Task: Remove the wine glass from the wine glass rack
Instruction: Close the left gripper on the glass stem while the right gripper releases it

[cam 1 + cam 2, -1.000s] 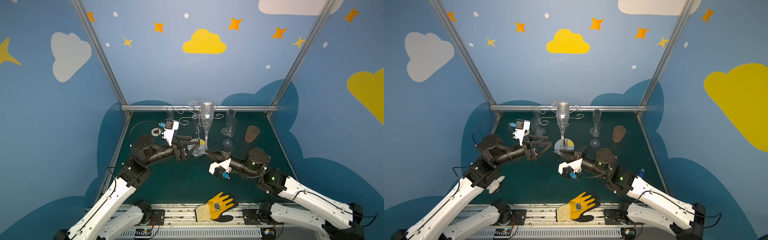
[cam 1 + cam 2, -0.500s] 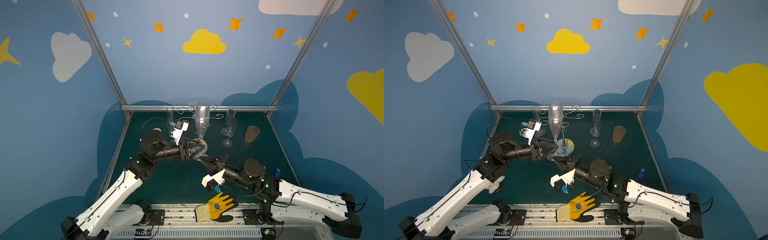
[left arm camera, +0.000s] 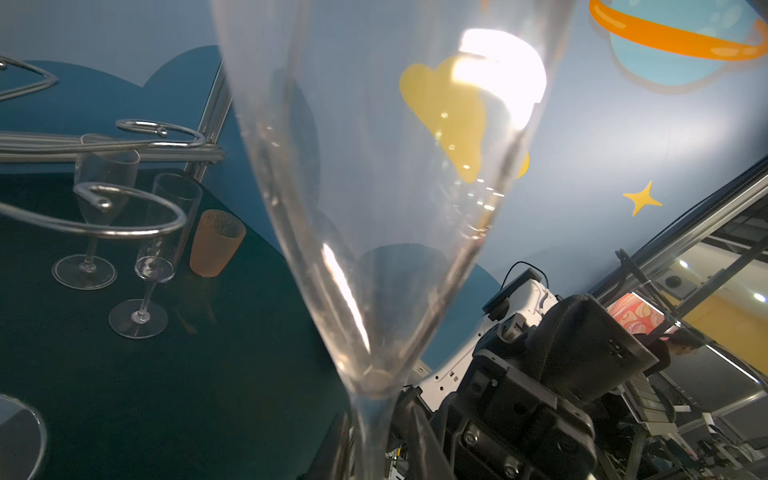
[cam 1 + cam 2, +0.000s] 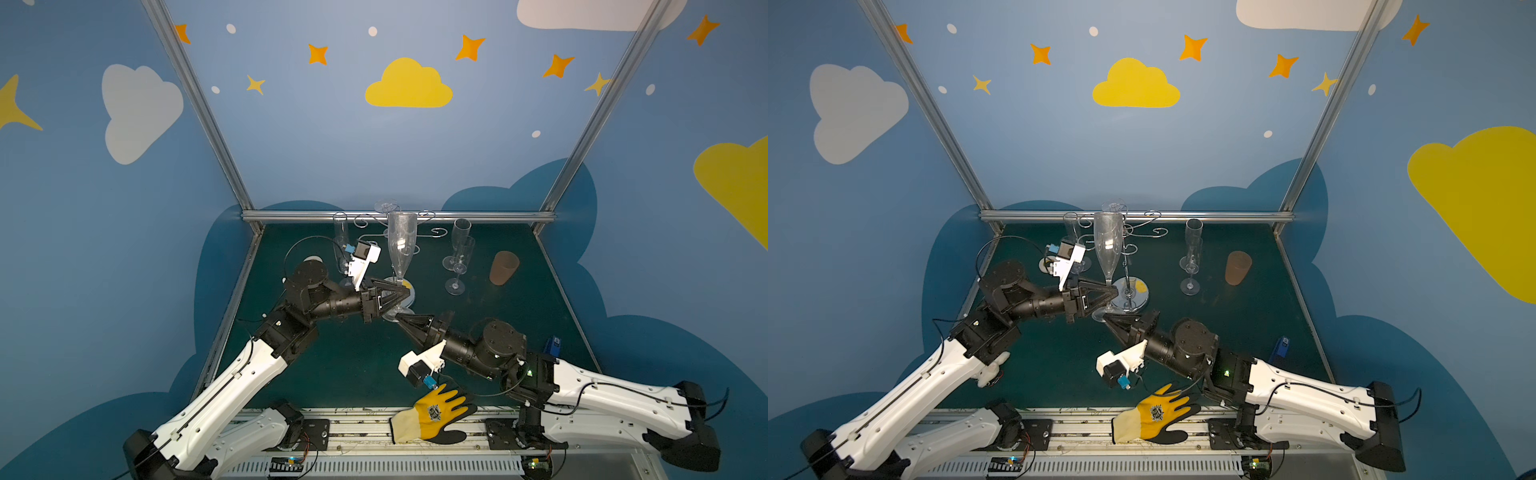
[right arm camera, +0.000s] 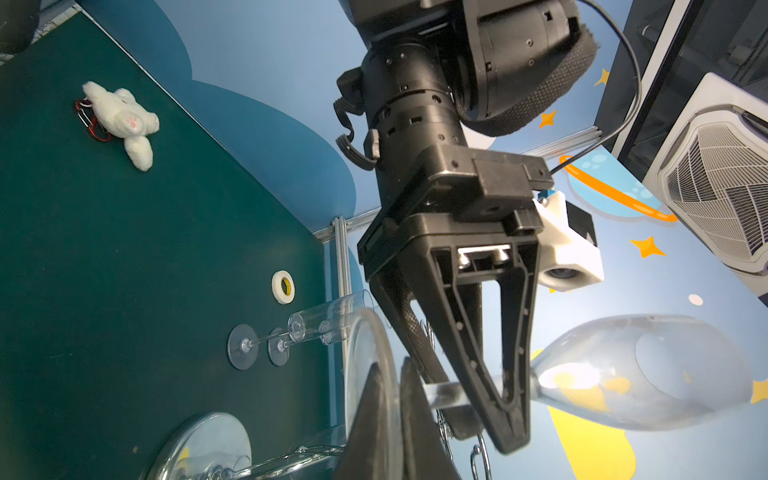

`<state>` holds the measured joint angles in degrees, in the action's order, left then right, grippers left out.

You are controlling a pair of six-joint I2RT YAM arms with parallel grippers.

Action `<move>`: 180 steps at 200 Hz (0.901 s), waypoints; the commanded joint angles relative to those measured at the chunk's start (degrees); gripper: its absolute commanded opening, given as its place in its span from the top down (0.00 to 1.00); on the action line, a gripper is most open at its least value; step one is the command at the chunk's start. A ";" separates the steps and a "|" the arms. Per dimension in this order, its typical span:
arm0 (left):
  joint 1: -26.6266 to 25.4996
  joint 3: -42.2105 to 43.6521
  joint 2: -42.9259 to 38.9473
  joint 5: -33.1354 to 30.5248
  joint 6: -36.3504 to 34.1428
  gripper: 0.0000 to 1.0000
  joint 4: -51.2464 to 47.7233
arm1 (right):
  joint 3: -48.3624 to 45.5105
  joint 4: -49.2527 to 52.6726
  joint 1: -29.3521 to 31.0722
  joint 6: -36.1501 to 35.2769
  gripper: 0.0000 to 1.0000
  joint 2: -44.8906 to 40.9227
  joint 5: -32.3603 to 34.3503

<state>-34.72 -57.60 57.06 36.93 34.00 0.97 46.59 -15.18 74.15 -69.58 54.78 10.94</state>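
Glass, clear and thin-stemmed: wine glass upright, off the curled arms of the wine glass rack, held just in front of its round mirrored base and, by the look of it, a little clear of the green mat. Right gripper clamped shut on the rim of the foot, coming in low from the near side. Left gripper reaching in from the side, jaws drawn close on either flank of the stem, below the bowl; impossible to tell from any view whether pressing yet or only flanking.

Read as a change of grip, foot to stem, with the lift off the rack done. Finish closing the left jaws squarely and gently on the stem, with no sideways shove against the hold on the foot. Hold the right clamp firm until sure of the stem, then loosen and draw back low and straight, without clipping the foot's rim. With two grips on one brittle piece, no pulling apart, no twisting, no tilting. Afterwards carry toward open mat, away from the spiral tips behind and from the other flutes and the brown cup standing to the right, and set down foot flat
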 commanded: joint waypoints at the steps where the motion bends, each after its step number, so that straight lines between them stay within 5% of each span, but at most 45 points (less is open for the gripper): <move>1: -0.34 -0.21 0.00 0.60 -0.07 0.80 2.21 | -0.01 -2.14 0.57 -0.56 1.00 -0.22 0.79; 78: -0.51 0.78 -0.34 -0.80 0.26 0.97 3.60 | 0.17 -0.66 0.93 -0.02 1.00 0.28 1.43; 84: -0.57 0.96 -0.63 -1.25 0.00 0.97 3.60 | 0.26 -0.24 0.91 0.38 0.67 0.17 1.57; 89: -0.56 1.15 -0.89 -1.60 -0.16 0.97 3.52 | 0.19 -0.33 0.99 0.92 0.10 0.09 1.57; 92: -0.54 1.24 -1.02 -1.77 -0.37 0.97 3.51 | 0.14 -0.34 1.00 1.20 0.04 -0.01 1.63; 134: -0.61 2.83 -3.63 -5.81 -4.80 0.97 2.21 | 0.00 0.75 1.18 6.93 0.02 -3.89 -0.88; 180: -1.85 4.66 -7.07 -12.43 -17.08 0.97 -1.71 | 6.97 3.44 0.54 30.48 0.02 -7.82 5.05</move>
<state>-35.53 -53.76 52.21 29.12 25.98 0.01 48.31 -12.19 75.07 -55.66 49.34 11.68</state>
